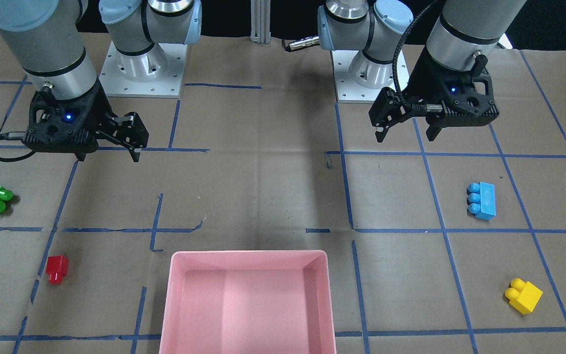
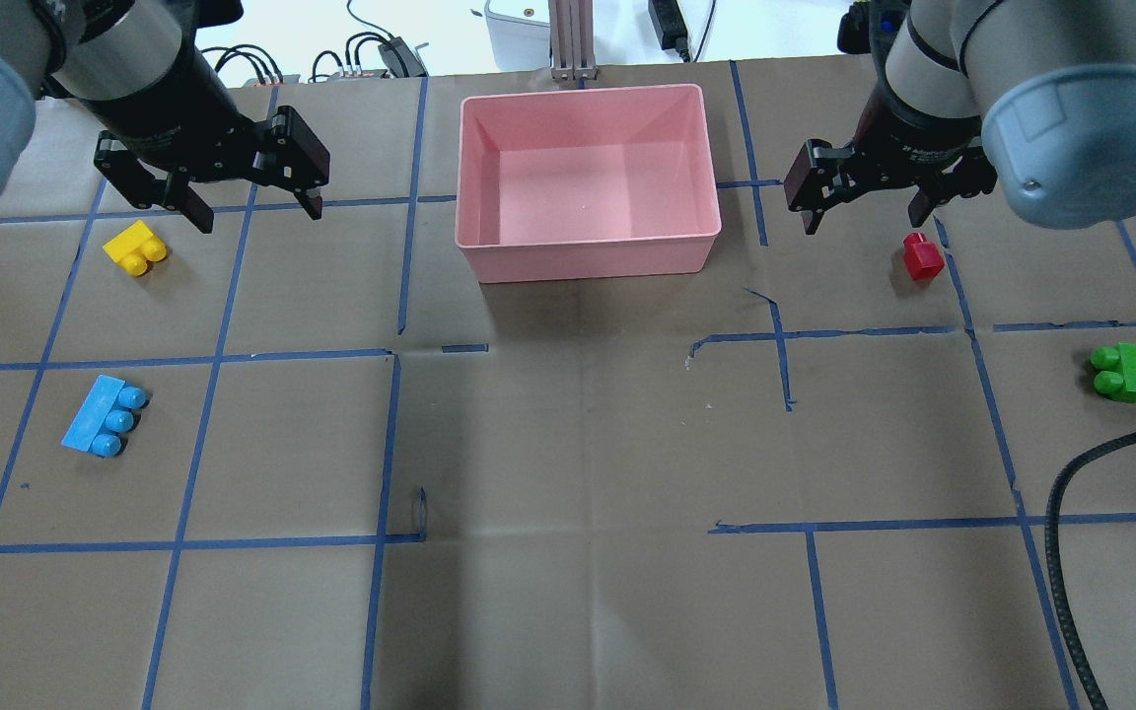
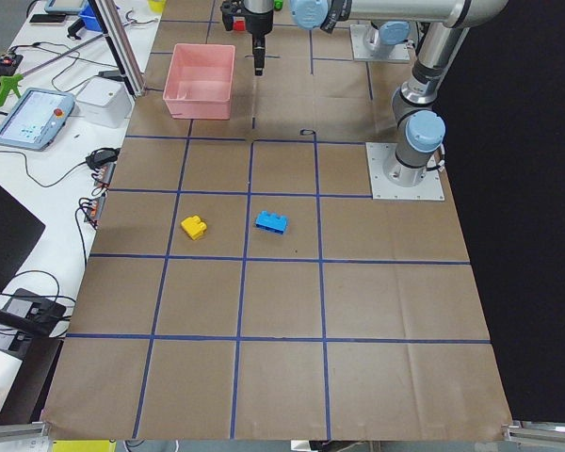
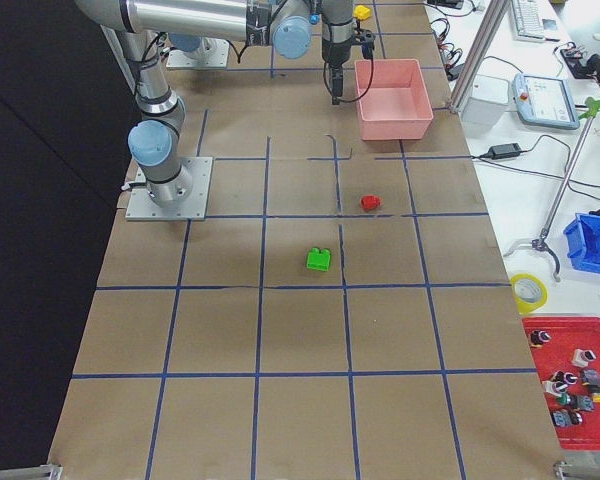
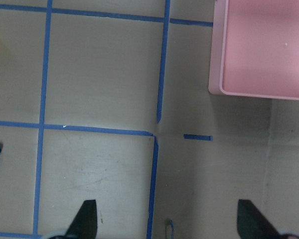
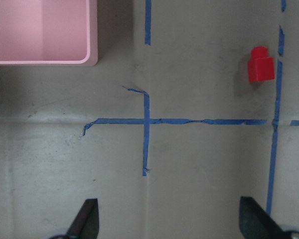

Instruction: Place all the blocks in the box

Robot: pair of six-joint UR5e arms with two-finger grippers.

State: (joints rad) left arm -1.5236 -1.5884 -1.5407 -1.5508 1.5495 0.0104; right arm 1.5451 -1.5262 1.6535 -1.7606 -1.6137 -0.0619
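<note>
Pink box (image 2: 588, 258) at the far middle of the paper-covered desk (image 2: 568, 444), its open side up. To the robot's left lie the yellow brick (image 2: 135, 247) and, nearer the robot, the blue brick (image 2: 103, 418). To its right lie the red brick (image 2: 922, 256) and the green brick (image 2: 1128, 372) (all four rest on the desk, well apart from the box). Left jaws and right jaws both stand wide apart, raised above the desk, each apparently between the box and the bricks on its own side.
</note>
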